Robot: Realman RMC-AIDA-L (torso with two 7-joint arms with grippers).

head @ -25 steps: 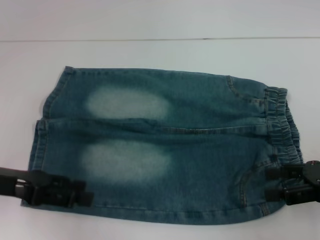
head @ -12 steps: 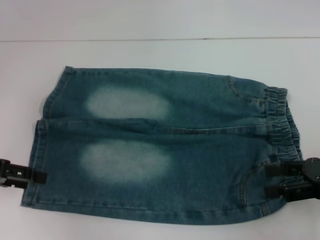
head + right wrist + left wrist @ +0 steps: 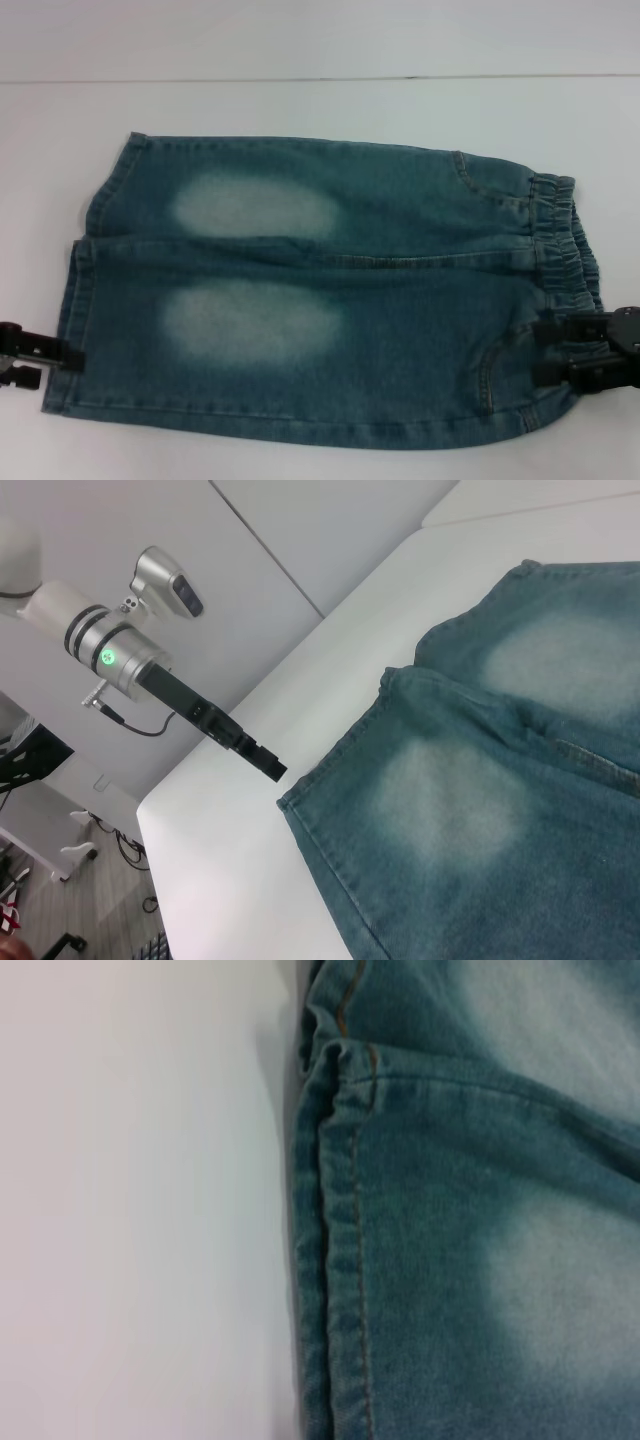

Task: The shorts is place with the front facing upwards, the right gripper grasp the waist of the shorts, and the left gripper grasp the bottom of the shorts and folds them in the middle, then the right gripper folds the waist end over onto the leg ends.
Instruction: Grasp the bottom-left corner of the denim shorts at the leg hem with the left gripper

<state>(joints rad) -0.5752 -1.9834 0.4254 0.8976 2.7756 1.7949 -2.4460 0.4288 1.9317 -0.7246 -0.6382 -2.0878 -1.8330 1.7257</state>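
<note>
The blue denim shorts (image 3: 330,290) lie flat on the white table (image 3: 300,105), front up, with two pale faded patches. The elastic waist (image 3: 565,240) is at the right. The bottom of the shorts (image 3: 75,300), with its stitched leg ends (image 3: 340,1260), is at the left. My left gripper (image 3: 50,365) is open, low at the near leg's hem edge, and its tip reaches the hem corner in the right wrist view (image 3: 268,765). My right gripper (image 3: 548,353) is open, its fingers over the near corner of the waist.
The table's back edge (image 3: 320,78) meets a pale wall behind the shorts. In the right wrist view the left arm (image 3: 110,650), with its green light, reaches in over the table's side edge (image 3: 150,810), with floor and equipment below.
My left gripper has drawn back leftward from over the near leg to the hem edge. My right gripper has shifted slightly farther onto the waist corner. The shorts have not moved.
</note>
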